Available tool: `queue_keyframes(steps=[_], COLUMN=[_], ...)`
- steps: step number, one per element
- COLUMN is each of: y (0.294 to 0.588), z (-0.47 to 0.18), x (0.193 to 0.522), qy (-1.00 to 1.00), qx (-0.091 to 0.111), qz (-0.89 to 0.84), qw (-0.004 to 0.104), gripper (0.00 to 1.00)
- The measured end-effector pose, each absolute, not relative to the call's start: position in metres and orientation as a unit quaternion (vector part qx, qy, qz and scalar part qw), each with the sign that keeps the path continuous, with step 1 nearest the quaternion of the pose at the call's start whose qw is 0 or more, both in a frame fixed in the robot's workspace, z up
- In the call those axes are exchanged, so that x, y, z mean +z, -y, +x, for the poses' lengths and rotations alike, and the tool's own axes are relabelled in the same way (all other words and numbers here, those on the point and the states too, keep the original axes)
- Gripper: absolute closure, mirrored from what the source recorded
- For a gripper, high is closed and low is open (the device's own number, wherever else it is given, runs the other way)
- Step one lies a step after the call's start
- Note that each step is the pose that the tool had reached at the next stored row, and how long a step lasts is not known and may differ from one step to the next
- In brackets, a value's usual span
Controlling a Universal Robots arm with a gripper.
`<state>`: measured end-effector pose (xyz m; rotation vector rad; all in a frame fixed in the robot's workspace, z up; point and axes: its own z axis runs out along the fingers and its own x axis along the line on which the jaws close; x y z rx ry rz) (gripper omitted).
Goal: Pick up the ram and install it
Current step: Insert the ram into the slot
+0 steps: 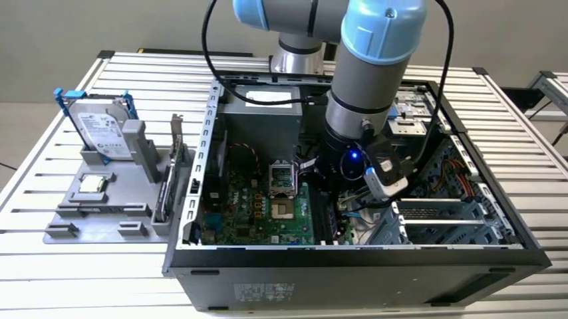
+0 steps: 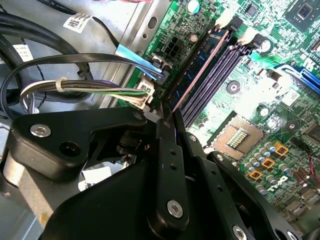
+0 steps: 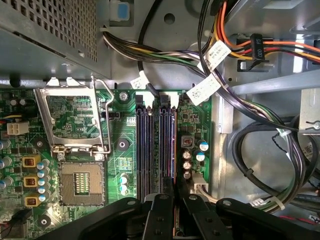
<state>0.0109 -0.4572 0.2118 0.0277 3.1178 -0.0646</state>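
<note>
Your black two-finger gripper [image 2: 167,120] is pinched narrow on the long thin dark blue ram stick [image 2: 197,75], seen edge-on. In the second wrist view's upper centre, the stick sits in the outermost black motherboard slot [image 3: 171,150], beside the empty slots, green motherboard [image 3: 122,145] around.

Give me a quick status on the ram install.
Gripper shut on the ram, inside the case. Ram standing in the outermost memory slot. Cables alongside, not blocking.

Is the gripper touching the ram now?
Touching. In the second wrist view the gripper jaws close on the near end of the ram, which stands in a motherboard slot.
</note>
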Motion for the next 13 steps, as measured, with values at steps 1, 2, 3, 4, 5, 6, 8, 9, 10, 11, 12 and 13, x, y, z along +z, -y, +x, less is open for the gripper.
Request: queue_keyframes(steps=[1, 2, 3, 4, 5, 6, 8, 9, 10, 11, 12, 13], y=[0.457, 0.457, 0.457, 0.457, 0.457, 0.457, 0.457, 0.457, 0.457, 0.457, 0.457, 0.457], z=[0.011, 0.011, 0.011, 0.011, 0.011, 0.011, 0.011, 0.011, 0.011, 0.011, 0.011, 0.011], x=[0.212, 0.212, 0.212, 0.212, 0.212, 0.212, 0.212, 0.217, 0.218, 0.220, 0.224, 0.226], qy=[-1.000, -1.000, -1.000, -1.000, -1.000, -1.000, -1.000, -1.000, -1.000, -1.000, -1.000, -1.000], qx=[-0.021, -0.021, -0.021, -0.021, -0.021, -0.021, -0.020, -0.018, -0.017, -0.016, -0.014, -0.013], qz=[0.009, 0.009, 0.009, 0.009, 0.009, 0.009, 0.009, 0.009, 0.009, 0.009, 0.009, 0.009], qw=[0.011, 0.011, 0.011, 0.011, 0.011, 0.011, 0.011, 0.011, 0.011, 0.011, 0.011, 0.011], gripper=[1.00, 1.00, 0.00, 0.00, 0.00, 0.00, 0.00, 0.00, 0.00, 0.00, 0.00, 0.00])
